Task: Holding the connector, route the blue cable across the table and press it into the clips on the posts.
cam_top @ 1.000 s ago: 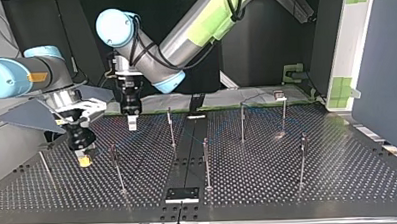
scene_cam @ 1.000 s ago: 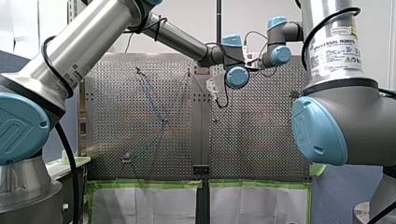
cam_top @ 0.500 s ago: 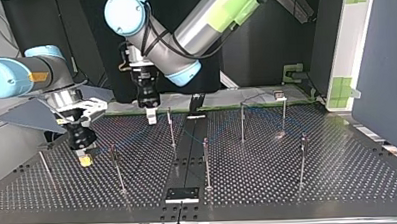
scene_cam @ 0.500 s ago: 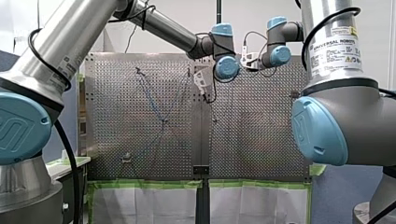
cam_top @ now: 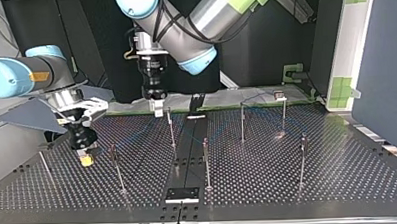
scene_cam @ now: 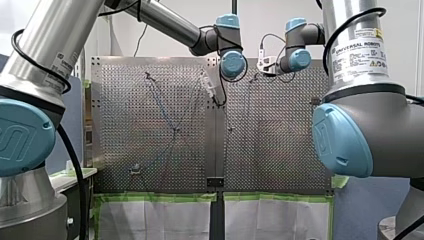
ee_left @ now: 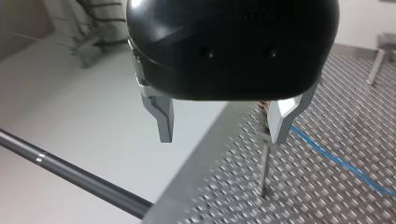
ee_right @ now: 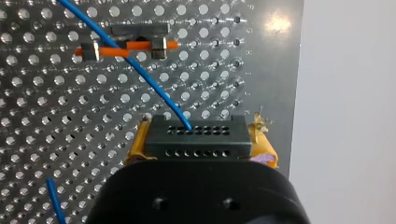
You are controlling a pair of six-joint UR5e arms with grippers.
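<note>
The right gripper [ee_right: 198, 141] clamped the connector [ee_right: 196, 148]; its blue cable [ee_right: 154, 86] ran ahead across the orange clip [ee_right: 126, 48]; the left gripper [ee_left: 222, 126] gaped empty.

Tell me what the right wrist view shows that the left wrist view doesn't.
Right wrist view only: my right claw shut on the black connector, and an orange clip beyond. Left wrist view only: my left claw open and empty, a thin post near one finger. Both: the blue cable on the perforated table.
</note>
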